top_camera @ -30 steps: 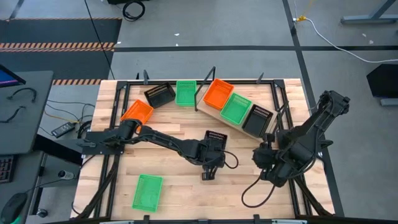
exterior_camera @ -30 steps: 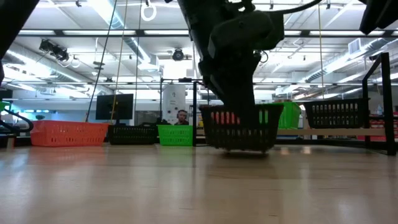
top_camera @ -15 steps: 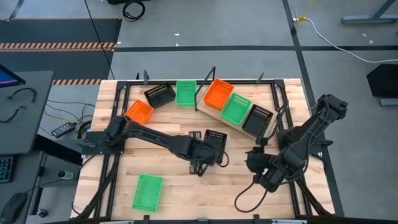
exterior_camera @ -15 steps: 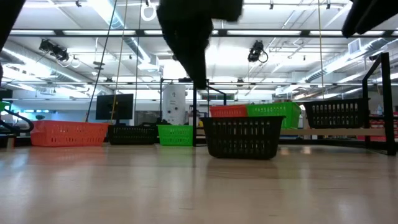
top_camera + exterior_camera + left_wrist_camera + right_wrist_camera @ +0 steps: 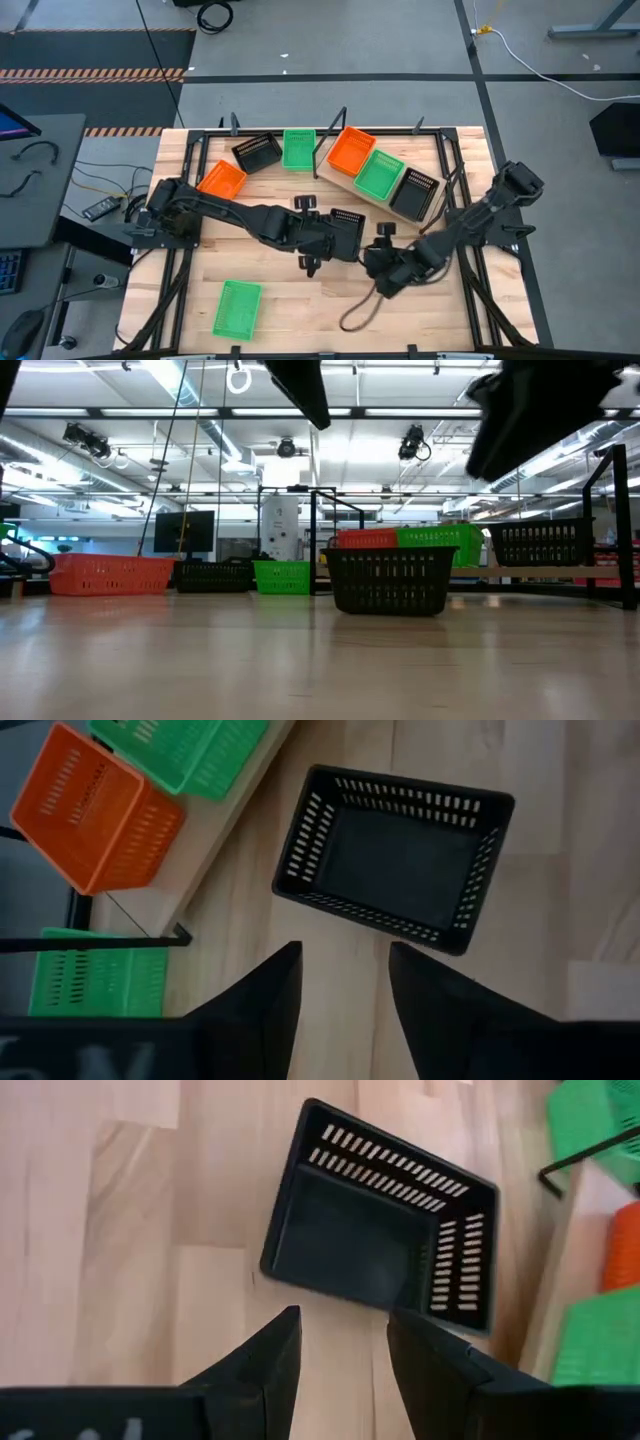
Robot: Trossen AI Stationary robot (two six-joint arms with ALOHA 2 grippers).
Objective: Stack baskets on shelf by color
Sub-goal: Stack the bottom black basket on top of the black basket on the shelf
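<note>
Your left gripper (image 5: 308, 262) has let go of the black basket (image 5: 347, 222) and moved away to its left, fingers apart and empty. Your right gripper (image 5: 380, 232) has come in beside this basket, also open. The basket stands on the table (image 5: 290, 300), near the shelf (image 5: 335, 178).

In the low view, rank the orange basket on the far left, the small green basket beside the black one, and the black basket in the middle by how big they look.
1. Middle black basket, though it sits nearest the camera.
2. Far-left orange basket.
3. Small green basket.
</note>
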